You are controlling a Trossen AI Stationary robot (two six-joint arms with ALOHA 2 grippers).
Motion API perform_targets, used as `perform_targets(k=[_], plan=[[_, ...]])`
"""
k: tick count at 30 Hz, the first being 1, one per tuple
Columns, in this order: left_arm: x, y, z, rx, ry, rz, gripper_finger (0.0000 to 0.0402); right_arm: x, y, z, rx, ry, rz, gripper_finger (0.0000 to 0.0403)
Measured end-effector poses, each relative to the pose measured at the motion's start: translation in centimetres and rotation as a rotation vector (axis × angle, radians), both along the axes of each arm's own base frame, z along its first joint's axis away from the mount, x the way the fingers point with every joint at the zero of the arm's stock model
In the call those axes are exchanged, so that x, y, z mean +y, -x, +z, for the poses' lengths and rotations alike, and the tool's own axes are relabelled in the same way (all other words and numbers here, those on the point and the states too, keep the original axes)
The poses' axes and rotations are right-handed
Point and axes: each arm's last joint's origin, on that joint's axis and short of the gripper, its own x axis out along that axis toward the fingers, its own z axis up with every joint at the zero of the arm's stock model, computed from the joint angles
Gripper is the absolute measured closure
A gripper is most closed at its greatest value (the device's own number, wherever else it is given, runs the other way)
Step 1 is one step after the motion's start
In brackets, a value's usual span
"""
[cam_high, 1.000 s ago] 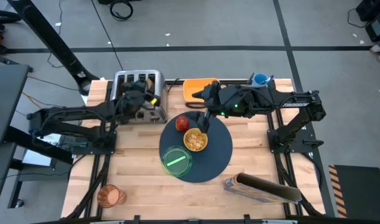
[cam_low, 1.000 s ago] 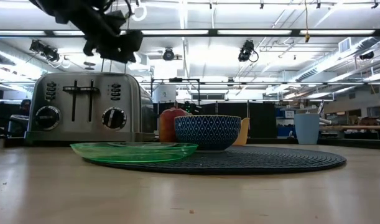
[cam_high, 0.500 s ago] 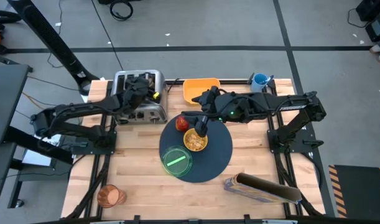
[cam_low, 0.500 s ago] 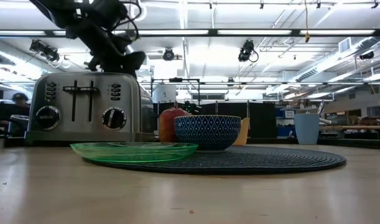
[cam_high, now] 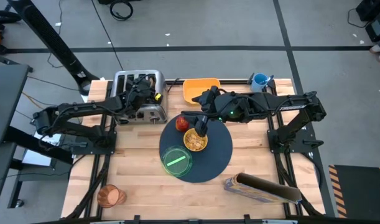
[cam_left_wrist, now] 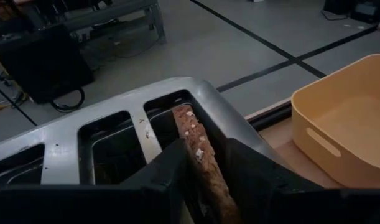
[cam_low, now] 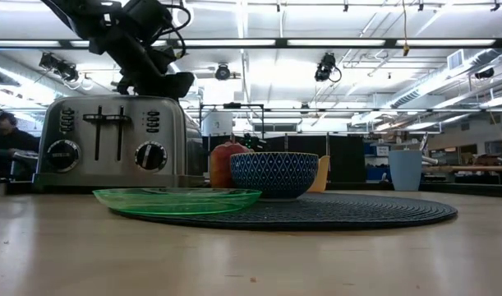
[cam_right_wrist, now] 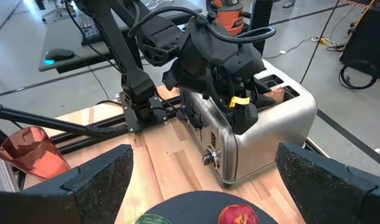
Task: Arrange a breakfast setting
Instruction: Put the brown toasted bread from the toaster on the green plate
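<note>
A toast slice (cam_left_wrist: pixel 199 152) stands upright in a slot of the silver toaster (cam_high: pixel 140 96) at the table's far left. My left gripper (cam_high: pixel 142 94) is down on the toaster's top, shut on the slice. My right gripper (cam_high: pixel 201 126) hangs open and empty above the dark round mat (cam_high: pixel 219 155), between the red apple (cam_high: pixel 182 122) and the cereal bowl (cam_high: pixel 195 140). The green plate (cam_high: pixel 176 160) lies on the mat's near left part. The amber cup (cam_high: pixel 110 196) lies at the near left corner. No spoon shows. My left gripper has the toast slice's upper edge (cam_left_wrist: pixel 191 127) between its two fingers (cam_left_wrist: pixel 168 180), one on each flat face. The fingers come from above, slanting down toward the table's far side. The slice stands upright with its lower part in the toaster slot.
A yellow bin (cam_high: pixel 199 88) and a blue cup (cam_high: pixel 260 79) stand at the far edge. A long bag or box (cam_high: pixel 261 188) lies at the near right. A person shows in the room behind the toaster in the low view (cam_low: pixel 4 140).
My left gripper has gone down and a little toward the far edge, onto the toaster's top and around the toast slice. My right gripper has gone down slightly.
</note>
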Motion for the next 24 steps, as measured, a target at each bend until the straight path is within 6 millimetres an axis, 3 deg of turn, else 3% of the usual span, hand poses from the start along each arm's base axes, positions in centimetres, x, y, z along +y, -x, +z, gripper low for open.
perform_targets(k=[7, 13, 19, 24], plan=[[0.0, 0.0, 0.0, 0.008, -0.002, 0.003, 0.0383, 0.0, 0.0, 0.0, 0.0, 0.0, 0.0, 0.0008], [0.0, 0.0, 0.5, 0.013, -0.001, 0.002, 0.0372, 0.0, 0.0, 0.0, 0.0, 0.0, 0.0, 0.0008], [0.2, -0.3, 4.6, 0.033, -0.051, -0.017, 0.0385, 0.0, 0.0, 0.0, -0.001, -0.01, -0.003, 0.0008], [0.0, 0.0, 9.2, 0.066, -0.03, -0.041, 0.0383, 0.4, 0.1, -0.1, 0.009, -0.01, 0.011, 0.0008]])
